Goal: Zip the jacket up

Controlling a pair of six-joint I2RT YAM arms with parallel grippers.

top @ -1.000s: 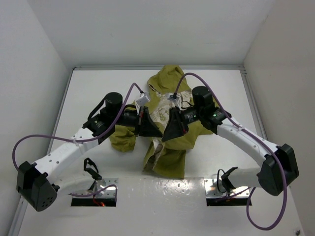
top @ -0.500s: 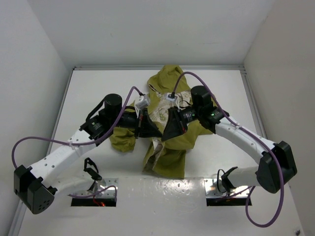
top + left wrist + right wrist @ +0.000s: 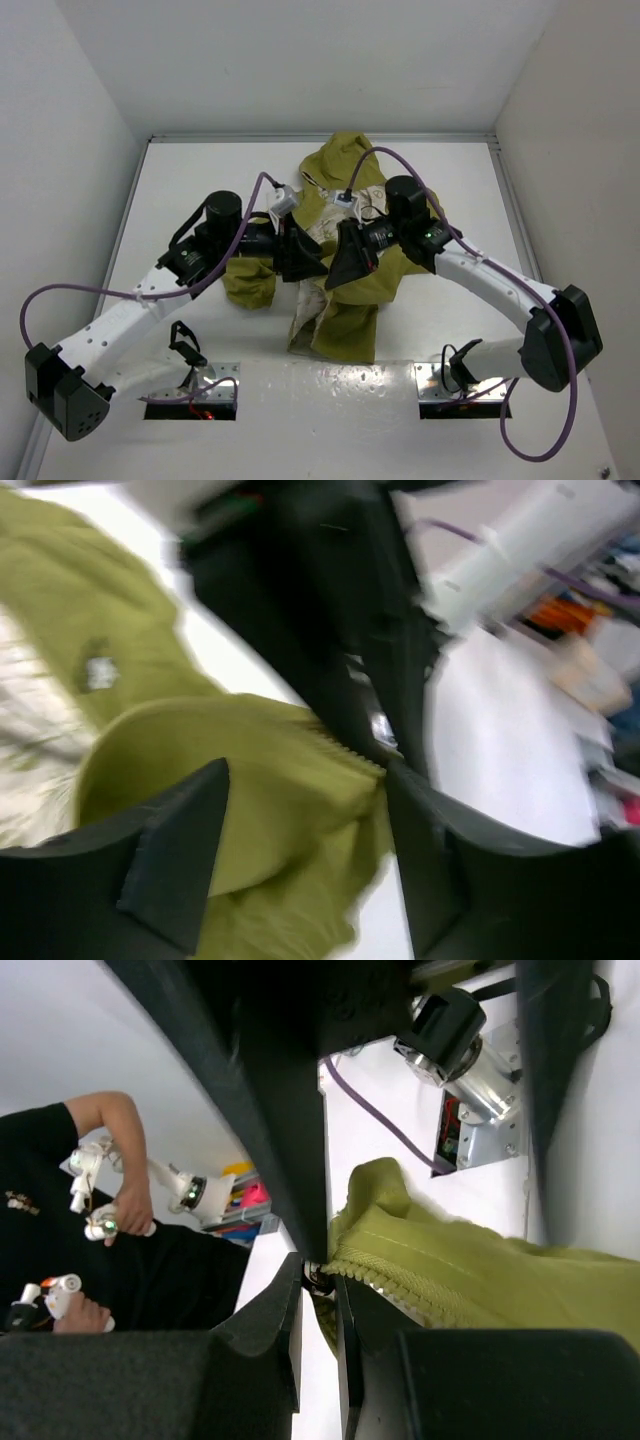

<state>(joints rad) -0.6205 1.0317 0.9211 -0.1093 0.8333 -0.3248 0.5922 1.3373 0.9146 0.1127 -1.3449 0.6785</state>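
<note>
Seen from above, the jacket [image 3: 345, 330] lies crumpled in the middle of the white table [image 3: 200, 180], hood toward the far edge and hem toward the arm bases, its front open enough to show a strip of cream lining. Both arms reach inward over it, and the left gripper [image 3: 318, 268] and right gripper [image 3: 331, 279] sit almost nose to nose above the front opening. From the left wrist the picture is blurred, but the jaws stand wide apart around a raised fold of green cloth with zipper teeth [image 3: 345, 752] along its edge, and neither of the fingers [image 3: 175, 860] clamps it. A small white mark [image 3: 98, 672] shows on the fabric to the left, and the dark bulk of the other arm fills the space behind. From the right wrist the jaws are drawn narrow, pinching the jacket's [image 3: 470, 1260] toothed zipper edge right at their tips. Beyond them, a person in black [image 3: 60, 1240] holds white hand controllers
</note>
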